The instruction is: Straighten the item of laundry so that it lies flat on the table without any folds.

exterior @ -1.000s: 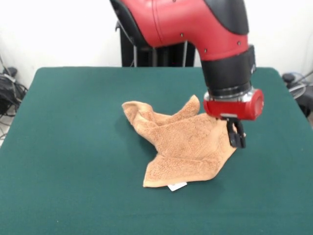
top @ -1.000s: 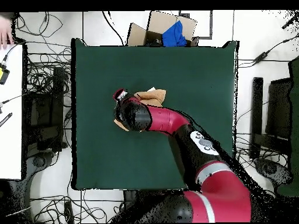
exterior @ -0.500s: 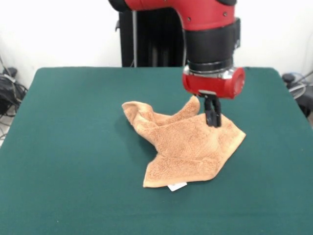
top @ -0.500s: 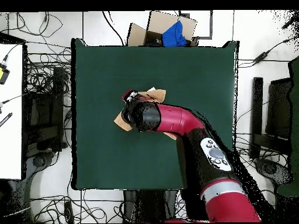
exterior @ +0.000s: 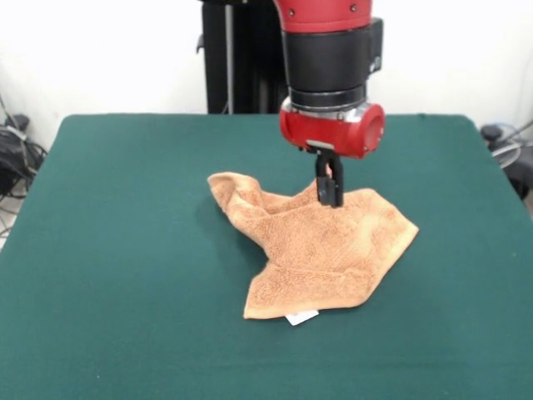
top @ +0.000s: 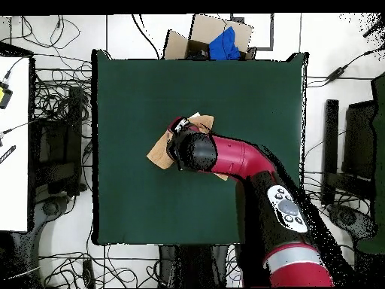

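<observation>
The item of laundry (exterior: 321,250) is a light orange-tan towel lying crumpled near the middle of the green table (exterior: 125,208). One flap stands up in a peak at its far edge, and a small white tag (exterior: 301,317) pokes out at the front. My gripper (exterior: 330,190) hangs straight down at that peak, touching or just in front of it. In the overhead view my arm (top: 197,150) covers most of the towel (top: 160,152), leaving only its corners showing.
A cardboard box with blue cloth (top: 214,41) stands just beyond the table's far edge in the overhead view. Cables lie on the floor around the table (top: 248,98), and a white bench (top: 13,143) stands at the left.
My gripper left the towel's right corner, which now lies flat on the table. It rose and moved left and away to the raised peak.
</observation>
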